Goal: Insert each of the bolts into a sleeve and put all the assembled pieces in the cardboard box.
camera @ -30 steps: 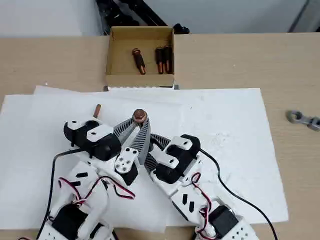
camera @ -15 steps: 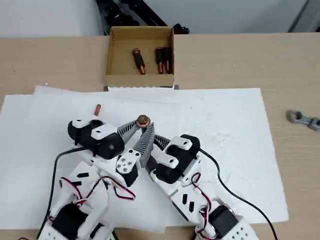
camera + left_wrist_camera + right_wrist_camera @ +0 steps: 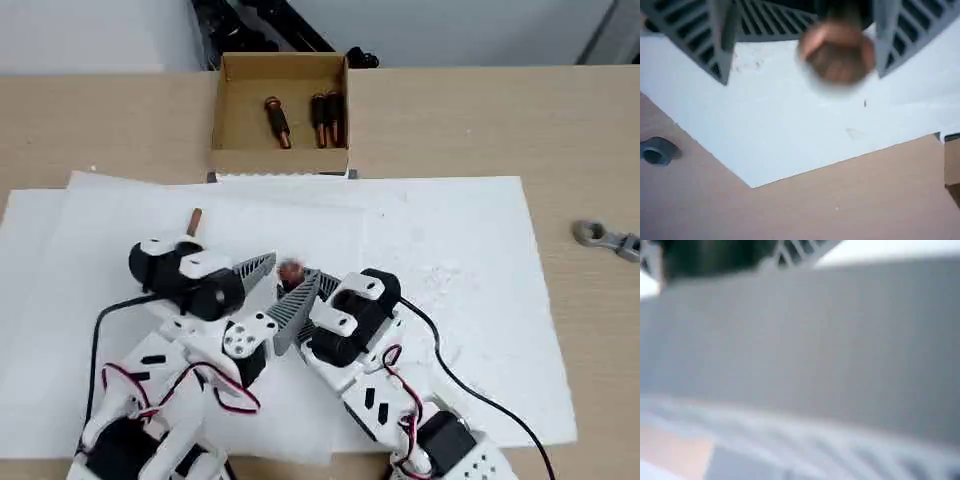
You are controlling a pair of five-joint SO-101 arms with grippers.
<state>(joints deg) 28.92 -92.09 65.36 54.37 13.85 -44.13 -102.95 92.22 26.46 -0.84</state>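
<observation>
A copper-headed bolt [image 3: 291,270] shows blurred over the white paper [image 3: 450,300], between the spread fingers of my left gripper [image 3: 295,265]. In the left wrist view the bolt head [image 3: 837,55] sits nearer one finger [image 3: 910,35] than the other, touching neither. My left gripper [image 3: 802,72] is open. My right arm [image 3: 350,310] lies close against it, its gripper partly hidden under the left one. A copper bolt lies on the paper behind the left arm. The cardboard box [image 3: 228,110] at the back holds three assembled pieces [image 3: 277,120].
A metal wrench [image 3: 605,238] lies on the wooden table at the far right, and its ring end [image 3: 655,152] shows beyond the paper's edge. A corner of the box [image 3: 952,165] shows in the left wrist view. Black cables lie behind the box.
My left gripper was shut on the bolt and has opened. The arm has drawn back toward the front edge, and the bolt has shifted nearer and now shows blurred.
</observation>
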